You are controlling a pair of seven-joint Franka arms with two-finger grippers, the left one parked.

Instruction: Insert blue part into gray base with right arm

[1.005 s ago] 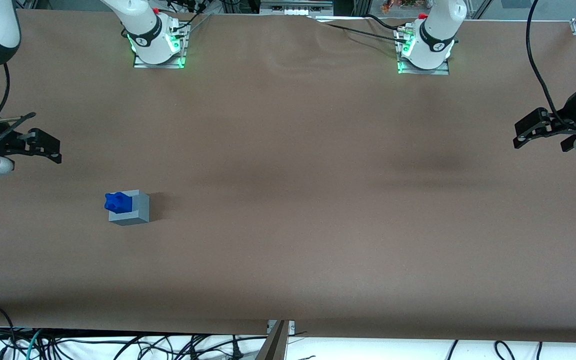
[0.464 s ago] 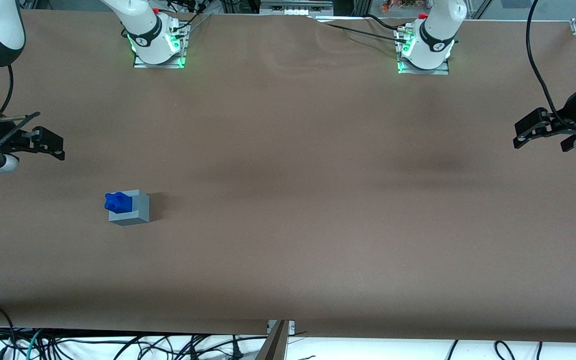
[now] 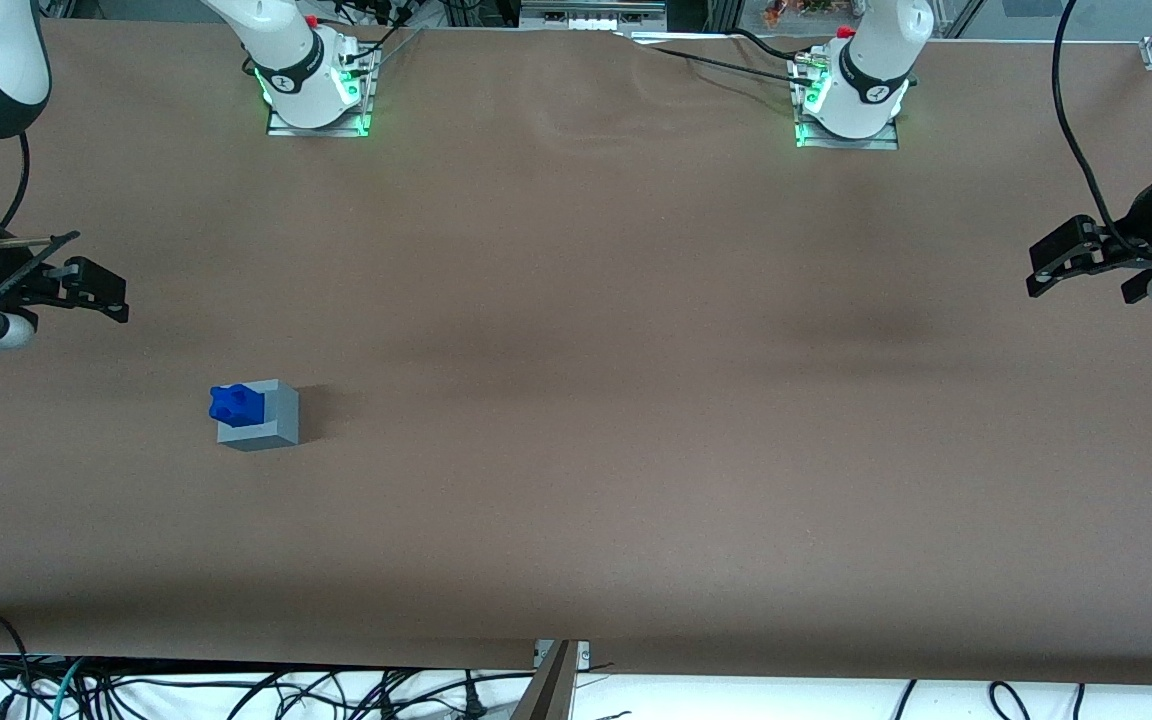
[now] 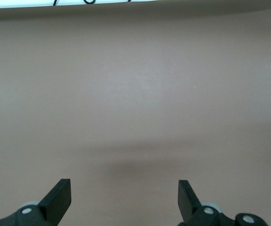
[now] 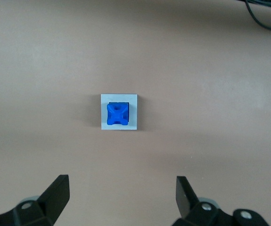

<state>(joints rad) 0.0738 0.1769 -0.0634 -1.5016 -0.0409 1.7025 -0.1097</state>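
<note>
- Blue part [image 3: 235, 402] sits in gray base's [image 3: 271, 424] socket, knobs sticking up, on the brown table [image 3: 576, 400] twd working arm's end.
- My gripper [image 3: 96, 296] hangs off to the side, farther from front cam than base, well apart; jaws open, holding nothing.
- Only bare mat btw them.
- Cables [image 3: 236, 690] along near edge.

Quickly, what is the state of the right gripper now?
Right gripper: open, holding nothing, withdrawn from the blue part, which sits in the gray base.
</note>
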